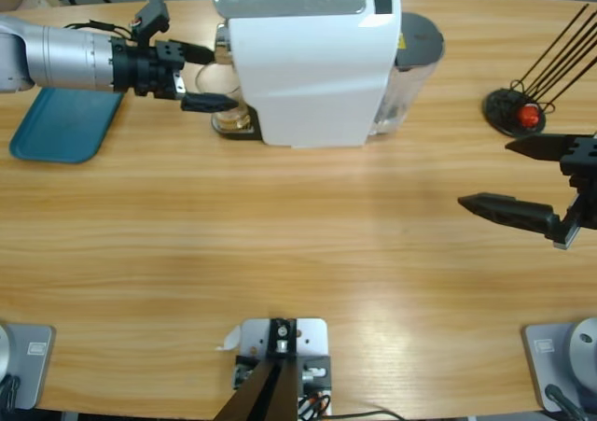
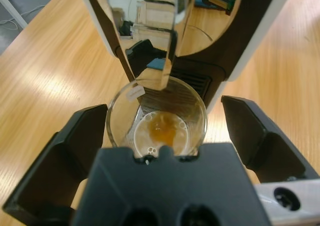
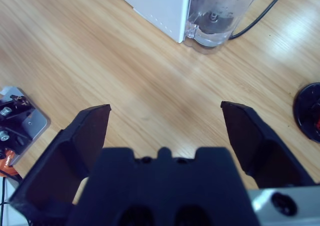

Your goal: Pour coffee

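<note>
The white coffee machine (image 1: 308,66) stands at the back middle of the table. A clear glass tumbler (image 2: 156,117) sits under its chrome spout (image 2: 160,35), on the drip tray. A shallow amber layer of coffee (image 2: 162,131) lies in the glass bottom. My left gripper (image 1: 216,77) reaches in from the left and stands open, one jaw on each side of the tumbler (image 1: 231,115), with a gap showing at one jaw. My right gripper (image 1: 485,174) hovers open over bare wood at the right, holding nothing.
A teal tray (image 1: 65,122) lies at the far left under the left arm. A black stand with thin rods and a red piece (image 1: 518,108) sits at the back right. The machine's clear water tank (image 3: 220,10) and a black cable (image 3: 260,15) are at its right.
</note>
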